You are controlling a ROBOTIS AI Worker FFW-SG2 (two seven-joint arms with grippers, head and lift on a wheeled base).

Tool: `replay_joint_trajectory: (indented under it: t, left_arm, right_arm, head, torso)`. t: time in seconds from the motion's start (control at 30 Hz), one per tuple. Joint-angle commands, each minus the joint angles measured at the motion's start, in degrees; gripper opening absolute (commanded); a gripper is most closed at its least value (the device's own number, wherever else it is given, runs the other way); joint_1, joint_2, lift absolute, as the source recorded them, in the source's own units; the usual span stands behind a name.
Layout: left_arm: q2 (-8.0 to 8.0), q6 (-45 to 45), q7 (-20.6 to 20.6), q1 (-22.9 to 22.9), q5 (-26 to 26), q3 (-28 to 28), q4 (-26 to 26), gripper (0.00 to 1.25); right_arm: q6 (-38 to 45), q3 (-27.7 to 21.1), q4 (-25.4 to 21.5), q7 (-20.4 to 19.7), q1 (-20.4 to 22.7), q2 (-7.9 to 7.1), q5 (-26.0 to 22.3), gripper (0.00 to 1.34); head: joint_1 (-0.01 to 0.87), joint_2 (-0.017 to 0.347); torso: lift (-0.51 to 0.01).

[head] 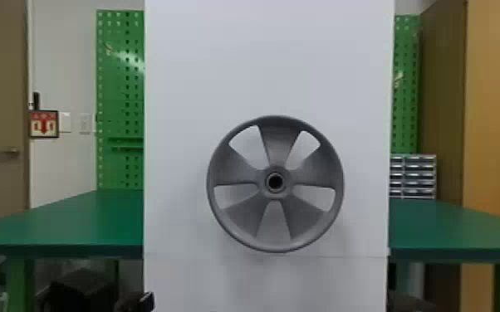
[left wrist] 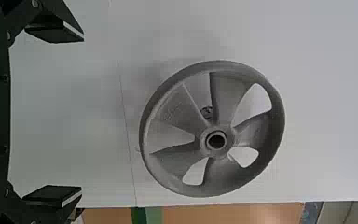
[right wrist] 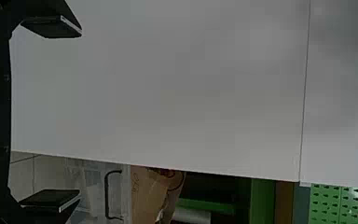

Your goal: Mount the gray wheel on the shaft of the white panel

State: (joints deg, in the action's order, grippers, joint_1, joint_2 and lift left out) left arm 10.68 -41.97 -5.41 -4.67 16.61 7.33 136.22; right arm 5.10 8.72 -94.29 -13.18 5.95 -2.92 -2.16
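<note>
The gray wheel hangs at the white panel, likely because the shaft holds it up. The left gripper and right gripper have wide-apart, empty fingers.

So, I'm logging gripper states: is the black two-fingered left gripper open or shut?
Open. The left gripper has its flat fingers wide apart, and the gray spoked wheel stands beyond them, not between.
</note>
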Motion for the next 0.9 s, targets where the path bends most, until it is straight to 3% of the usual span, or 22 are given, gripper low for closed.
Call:
replay_joint_trajectory:
  t: [0.0,0.87]
  left_arm:
    - [-0.31,0.22,-0.22,0.27,-0.61,-0.39,-0.08,1.12]
    - [-0.66,0.49,-0.30,0.80,-0.88,-0.74,-0.08,1.12]
  right_arm:
    - [-0.79,0.25,0.95,0.00,-0.33,0.11,-0.04,1.25]
    - [-1.05,0.33,2.09,0.00,0.29,-0.24,-0.22,1.25]
  head:
    - [0.034,0.035]
    - [0.034,0.035]
  torso:
    - [-0.489]
    - [-0.489]
